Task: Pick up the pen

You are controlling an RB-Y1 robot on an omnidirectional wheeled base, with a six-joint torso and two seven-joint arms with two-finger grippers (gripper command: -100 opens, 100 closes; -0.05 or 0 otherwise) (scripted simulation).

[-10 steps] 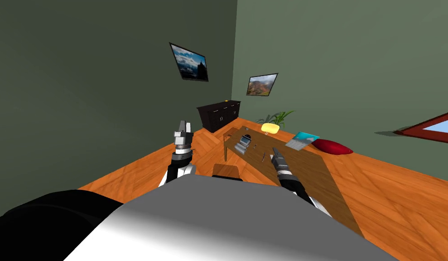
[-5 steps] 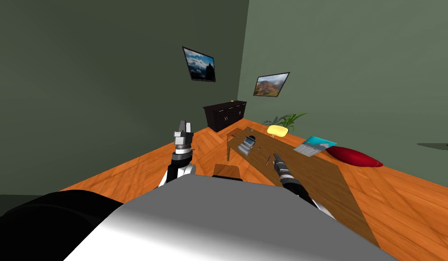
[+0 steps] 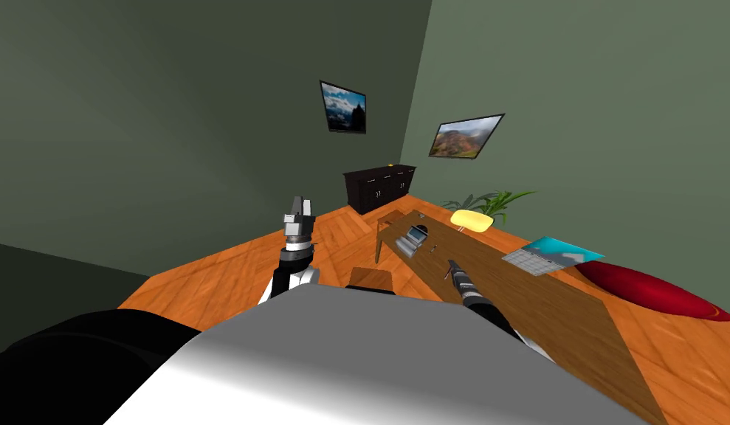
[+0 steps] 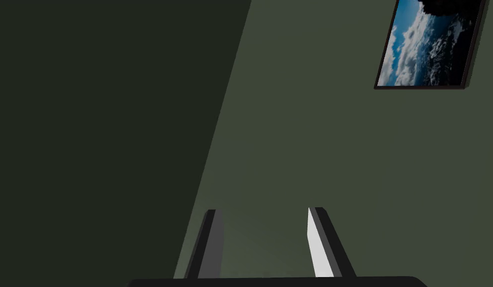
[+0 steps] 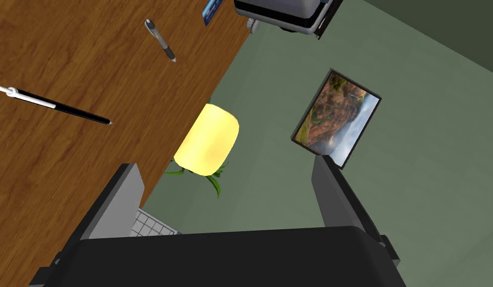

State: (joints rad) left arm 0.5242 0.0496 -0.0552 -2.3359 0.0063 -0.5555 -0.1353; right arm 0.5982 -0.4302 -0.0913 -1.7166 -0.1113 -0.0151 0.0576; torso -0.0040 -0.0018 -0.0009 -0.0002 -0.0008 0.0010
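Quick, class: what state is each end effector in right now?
Left end effector: open, holding nothing.
Right end effector: open, holding nothing, over the wooden desk.

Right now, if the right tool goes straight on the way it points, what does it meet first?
Probably the yellow lamp, or the green wall just beside it; depth is unclear. The open right tool points past the grey pen and the black pen.

The left gripper (image 3: 300, 208) is showing two thin, light grey fingers (image 4: 320, 249) with dark edges on a black box. The right gripper (image 3: 451, 265) is looking the same. Both forearms (image 3: 477, 299) are appearing dark with grey rings, turning white lower down.
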